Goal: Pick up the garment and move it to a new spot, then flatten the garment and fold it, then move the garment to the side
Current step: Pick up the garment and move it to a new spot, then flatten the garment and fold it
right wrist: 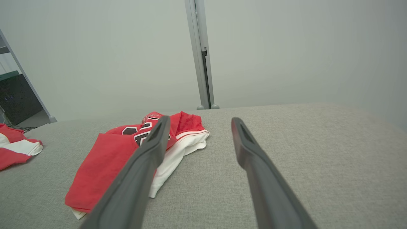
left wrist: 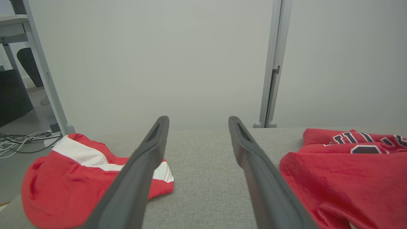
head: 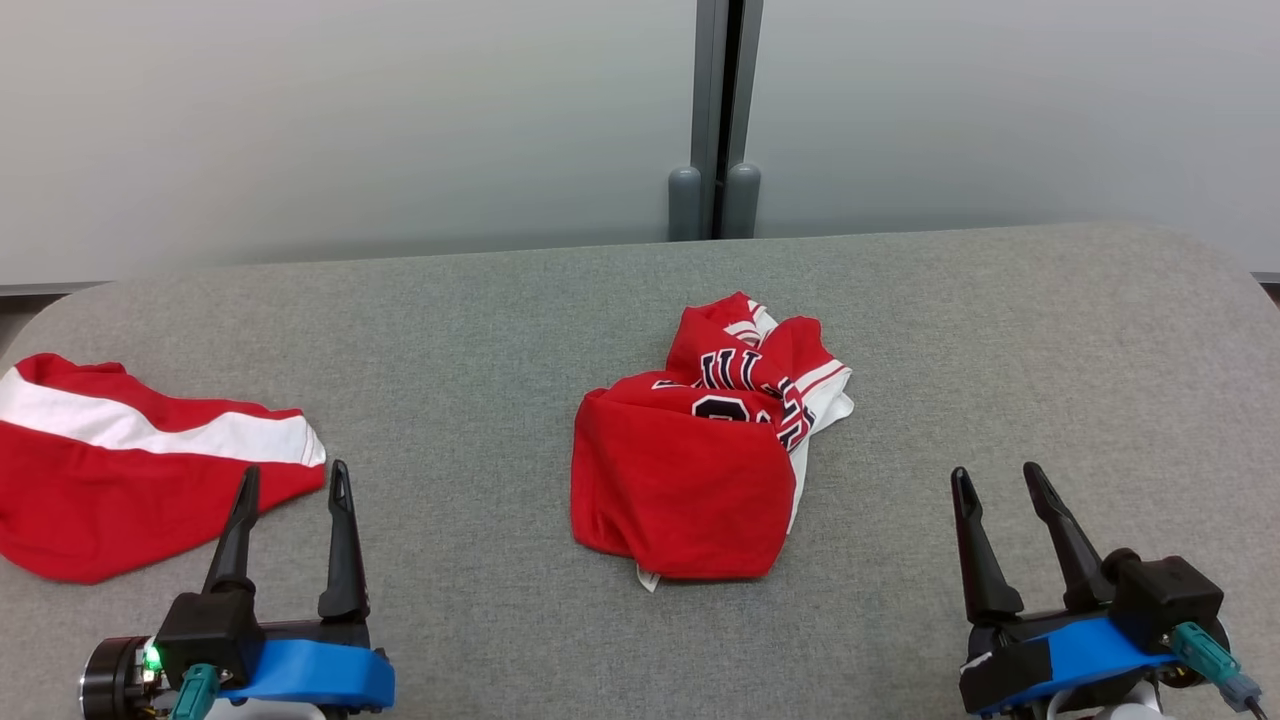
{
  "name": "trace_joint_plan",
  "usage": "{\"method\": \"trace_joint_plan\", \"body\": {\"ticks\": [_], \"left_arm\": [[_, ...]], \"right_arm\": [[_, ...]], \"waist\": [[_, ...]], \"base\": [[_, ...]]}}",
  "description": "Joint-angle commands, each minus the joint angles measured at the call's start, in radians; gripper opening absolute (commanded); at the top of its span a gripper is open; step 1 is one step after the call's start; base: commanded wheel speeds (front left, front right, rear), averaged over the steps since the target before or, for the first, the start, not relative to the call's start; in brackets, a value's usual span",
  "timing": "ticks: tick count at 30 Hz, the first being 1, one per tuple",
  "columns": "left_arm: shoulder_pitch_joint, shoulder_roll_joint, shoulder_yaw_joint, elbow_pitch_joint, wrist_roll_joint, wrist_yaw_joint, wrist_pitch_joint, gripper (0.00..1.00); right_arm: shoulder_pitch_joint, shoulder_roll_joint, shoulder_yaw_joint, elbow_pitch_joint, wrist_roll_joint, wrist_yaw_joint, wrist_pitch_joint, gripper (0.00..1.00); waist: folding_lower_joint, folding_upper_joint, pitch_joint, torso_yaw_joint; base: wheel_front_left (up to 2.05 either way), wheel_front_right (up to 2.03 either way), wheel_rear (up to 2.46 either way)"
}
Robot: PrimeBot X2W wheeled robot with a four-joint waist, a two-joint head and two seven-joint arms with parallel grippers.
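Crumpled red garment (head: pixel 690 470) (lettering showing) on surface (head: pixel 1000 330), between left jaws and right jaws, touching neither, both spread, empty

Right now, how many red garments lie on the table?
2. A crumpled jersey at the table's centre; a red piece with a white stripe at its left edge, beside the left pincer.

The garment (head: pixel 690 470) lies at the middle of the tabletop (head: pixel 1000 330), between and beyond the left claw (head: pixel 295 468) and right claw (head: pixel 996 470). A second garment (head: pixel 110 470) lies at the tabletop's left edge, by the left claw; a wall post (head: pixel 715 120) stands behind
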Motion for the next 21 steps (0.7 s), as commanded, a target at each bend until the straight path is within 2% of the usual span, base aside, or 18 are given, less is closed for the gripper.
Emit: {"method": "trace_joint_plan", "body": {"ticks": [1, 21], "left_arm": [[0.0, -0.002, 0.007, 0.004, 0.002, -0.004, -0.003, 1.0], [0.0, -0.016, 0.019, 0.013, 0.017, -0.019, -0.003, 1.0]], "right_arm": [[0.009, -0.001, -0.003, 0.003, -0.003, 0.0, -0.003, 1.0], [0.005, -0.001, -0.004, 0.022, -0.008, 0.0, -0.003, 1.0]], "waist": [[0.0, -0.0002, 0.0, 0.001], [0.0, -0.0002, -0.007, 0.002]], "base": [[0.0, 0.0, 0.0], [0.0, 0.0, 0.0]]}}
